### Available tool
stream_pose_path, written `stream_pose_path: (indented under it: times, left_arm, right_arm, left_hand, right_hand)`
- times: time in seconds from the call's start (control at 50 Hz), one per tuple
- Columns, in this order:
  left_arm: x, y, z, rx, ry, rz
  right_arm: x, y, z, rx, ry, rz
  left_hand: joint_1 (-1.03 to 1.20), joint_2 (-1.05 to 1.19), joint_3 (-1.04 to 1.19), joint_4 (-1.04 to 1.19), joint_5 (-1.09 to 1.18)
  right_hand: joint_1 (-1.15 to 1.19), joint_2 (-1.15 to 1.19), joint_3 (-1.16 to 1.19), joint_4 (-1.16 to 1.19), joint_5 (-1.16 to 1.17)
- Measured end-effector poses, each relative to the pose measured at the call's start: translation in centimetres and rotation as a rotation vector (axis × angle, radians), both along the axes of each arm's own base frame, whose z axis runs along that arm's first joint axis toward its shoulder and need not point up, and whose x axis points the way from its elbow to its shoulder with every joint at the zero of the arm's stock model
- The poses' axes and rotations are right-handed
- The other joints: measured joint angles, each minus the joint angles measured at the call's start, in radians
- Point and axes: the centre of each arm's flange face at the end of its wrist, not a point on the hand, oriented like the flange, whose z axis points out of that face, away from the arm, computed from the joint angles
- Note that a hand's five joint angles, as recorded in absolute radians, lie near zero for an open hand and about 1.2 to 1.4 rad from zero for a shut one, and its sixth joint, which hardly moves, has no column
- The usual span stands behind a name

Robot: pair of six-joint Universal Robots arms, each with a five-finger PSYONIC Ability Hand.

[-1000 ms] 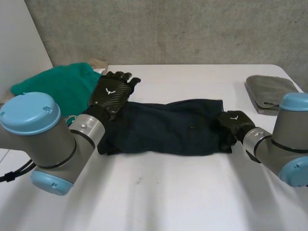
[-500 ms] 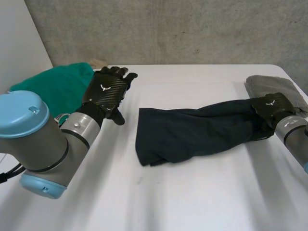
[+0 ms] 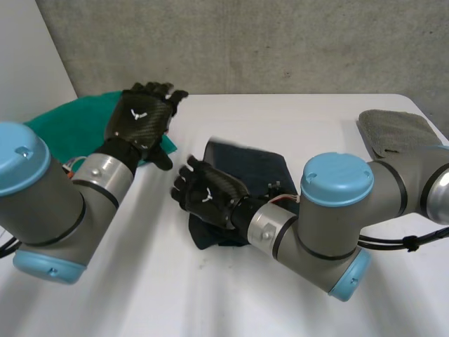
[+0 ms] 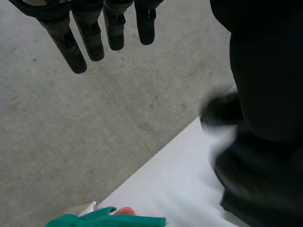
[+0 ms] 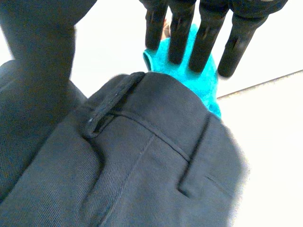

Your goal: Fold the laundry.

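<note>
Dark navy twill trousers (image 3: 249,165), doubled over into a short, thick bundle near the middle of the white tabletop (image 3: 210,295), a little toward its left edge. Waistband end toward that edge and uppermost, with a belt loop and stitched seams plain in the right wrist view; cloth fairly smooth there, only soft creases. Far edge of the bundle blurred in the head view.

Right arm (image 3: 337,210) stretched across from the right edge, over the trousers. Left arm (image 3: 42,203) raised at the near-left corner.

Rumpled green terry cloth (image 3: 63,126) at the far-left corner, partly behind the left arm, well apart from the bundle. Folded grey towel (image 3: 396,133) at the right edge, toward the far side, also well apart.

Right hand (image 3: 207,196) moving palm-down above the waistband end of the trousers, fingers (image 5: 182,33) straight and spread, reaching past the waistband, closed round nothing. Left hand (image 3: 140,119) lifted clear of the tabletop above the green cloth's edge, fingers (image 4: 90,38) straight, slightly apart, holding nothing.
</note>
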Motion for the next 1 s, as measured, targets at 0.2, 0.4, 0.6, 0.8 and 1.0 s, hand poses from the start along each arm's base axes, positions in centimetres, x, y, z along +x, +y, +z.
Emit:
stream_pose_path:
  times: [0.2,0.4,0.6,0.8,1.0]
  left_arm:
    - [-0.6,-2.4,3.6,-0.07,0.121,0.005]
    - [-6.1,-1.7,3.0,0.014,0.192,-0.148]
    - [-10.8,-1.0,-5.0,0.249,0.058,-0.208]
    - [-8.3,-1.4,-9.3,0.327,-0.172,-0.021]
    - [-6.0,-1.0,-11.2,0.347,-0.371,0.035]
  right_arm:
    - [-2.7,-3.0,5.7,0.517,-0.368,-0.219]
    - [-10.6,-9.5,9.0,0.706,-0.689,-0.632]
    - [-11.5,-12.2,6.0,0.743,-0.558,-0.74]
    - [-9.5,-12.5,1.1,0.893,-0.436,-0.701]
    - [-8.0,-11.9,-3.0,0.888,-0.305,-0.724]
  left_hand:
    - [0.0,0.0,0.0,0.0,0.0]
    - [0.0,0.0,0.0,0.0,0.0]
    - [0.0,0.0,0.0,0.0,0.0]
    - [0.0,0.0,0.0,0.0,0.0]
    - [-0.008,-0.014,0.0,0.0,0.0]
  right_hand:
    - [-0.251,-0.316,-0.355,-0.347,-0.313]
    - [-0.251,-0.316,-0.355,-0.347,-0.313]
    - [-0.251,-0.316,-0.355,-0.347,-0.313]
    - [-0.251,-0.316,-0.355,-0.347,-0.313]
    - [-0.251,-0.334,-0.355,-0.347,-0.312]
